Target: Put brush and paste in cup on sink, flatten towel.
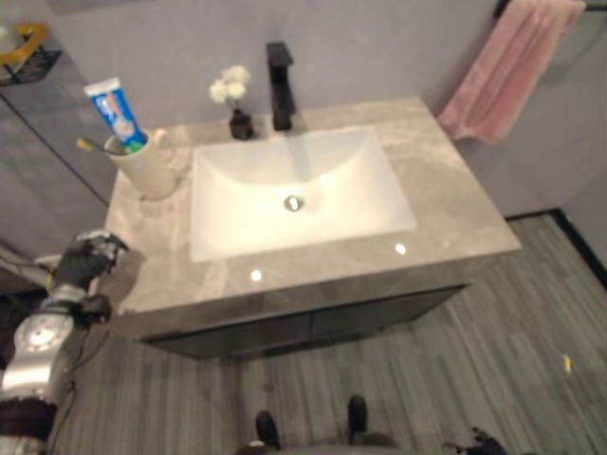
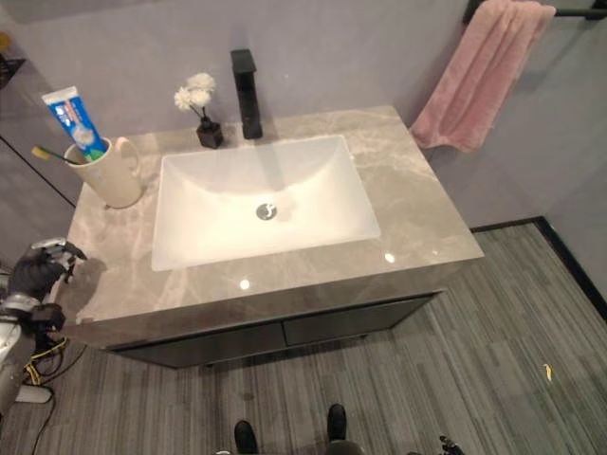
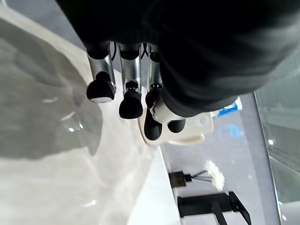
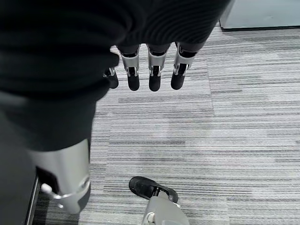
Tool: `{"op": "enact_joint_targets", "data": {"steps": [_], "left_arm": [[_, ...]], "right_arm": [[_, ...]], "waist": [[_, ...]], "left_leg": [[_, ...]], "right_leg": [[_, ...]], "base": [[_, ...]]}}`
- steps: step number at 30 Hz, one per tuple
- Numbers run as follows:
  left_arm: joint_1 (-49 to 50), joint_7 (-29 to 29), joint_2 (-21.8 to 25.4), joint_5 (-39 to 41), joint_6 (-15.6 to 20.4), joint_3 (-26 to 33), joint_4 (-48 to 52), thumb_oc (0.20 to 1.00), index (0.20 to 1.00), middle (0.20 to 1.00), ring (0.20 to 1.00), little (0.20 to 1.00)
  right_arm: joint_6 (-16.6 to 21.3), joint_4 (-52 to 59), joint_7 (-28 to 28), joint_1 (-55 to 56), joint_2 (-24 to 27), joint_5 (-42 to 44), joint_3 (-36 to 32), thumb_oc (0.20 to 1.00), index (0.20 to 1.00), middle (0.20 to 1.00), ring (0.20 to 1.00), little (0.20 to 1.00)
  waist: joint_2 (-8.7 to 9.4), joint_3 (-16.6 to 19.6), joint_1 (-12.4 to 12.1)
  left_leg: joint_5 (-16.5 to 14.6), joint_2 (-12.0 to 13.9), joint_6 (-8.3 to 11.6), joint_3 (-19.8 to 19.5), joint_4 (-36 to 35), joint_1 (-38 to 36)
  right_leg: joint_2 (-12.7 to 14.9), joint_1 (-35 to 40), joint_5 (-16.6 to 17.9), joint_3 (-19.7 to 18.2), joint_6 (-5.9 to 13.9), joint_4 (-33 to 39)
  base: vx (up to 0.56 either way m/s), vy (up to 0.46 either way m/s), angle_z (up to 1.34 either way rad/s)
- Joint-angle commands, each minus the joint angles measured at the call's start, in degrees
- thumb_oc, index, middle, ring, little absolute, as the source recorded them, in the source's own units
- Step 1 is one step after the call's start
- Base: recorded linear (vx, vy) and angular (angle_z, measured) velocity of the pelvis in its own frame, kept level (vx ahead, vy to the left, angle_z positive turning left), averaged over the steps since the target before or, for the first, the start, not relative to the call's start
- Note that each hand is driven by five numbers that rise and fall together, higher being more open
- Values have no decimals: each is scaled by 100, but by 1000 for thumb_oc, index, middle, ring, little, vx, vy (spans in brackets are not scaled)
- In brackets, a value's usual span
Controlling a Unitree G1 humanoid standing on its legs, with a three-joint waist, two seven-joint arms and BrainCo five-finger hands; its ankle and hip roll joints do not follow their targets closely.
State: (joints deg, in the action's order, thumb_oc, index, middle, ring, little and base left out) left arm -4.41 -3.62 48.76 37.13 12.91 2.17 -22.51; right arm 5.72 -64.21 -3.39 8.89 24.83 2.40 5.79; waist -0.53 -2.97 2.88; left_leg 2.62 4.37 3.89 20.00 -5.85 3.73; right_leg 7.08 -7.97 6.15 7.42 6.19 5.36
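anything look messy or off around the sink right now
Only the pink towel: it hangs bunched and slanted from the wall bar, not flat. The toothpaste and brush stand in the cup; nothing spilled.

Pink terry towel (image 2: 479, 81): top end cut off by the picture's upper edge. Blue-and-white toothpaste tube (image 1: 119, 115) and dark-handled toothbrush (image 1: 92, 145) with a yellow head: lower ends hidden inside the cream ceramic cup (image 1: 150, 168) at the grey marble countertop's (image 1: 446, 204) back left corner.
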Motion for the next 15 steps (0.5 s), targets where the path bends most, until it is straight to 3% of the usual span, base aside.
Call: {"op": "enact_joint_targets", "data": {"steps": [1, 15], "left_arm": [[-643, 198, 310, -176, 237, 171, -170, 200, 200, 200, 200, 200], [-1675, 565, 604, -335, 290, -254, -1099, 200, 200, 200, 200, 200]], "right_arm": [[-10, -55, -70, -19, 122, 132, -40, 1000, 1000, 1000, 1000, 1000], [46, 124, -157, -27, 232, 341, -75, 1000, 1000, 1000, 1000, 1000]], "waist": [[4, -151, 92], [111, -285, 257]], "left_leg": [[-362, -15, -22, -328, 85, -83], [-209, 27, 6, -344, 85, 465]], "right_leg": [[166, 123, 57, 166, 283, -36], [119, -445, 174, 69, 296, -36]], "base": [[-3, 9, -7], [9, 0, -4]]}}
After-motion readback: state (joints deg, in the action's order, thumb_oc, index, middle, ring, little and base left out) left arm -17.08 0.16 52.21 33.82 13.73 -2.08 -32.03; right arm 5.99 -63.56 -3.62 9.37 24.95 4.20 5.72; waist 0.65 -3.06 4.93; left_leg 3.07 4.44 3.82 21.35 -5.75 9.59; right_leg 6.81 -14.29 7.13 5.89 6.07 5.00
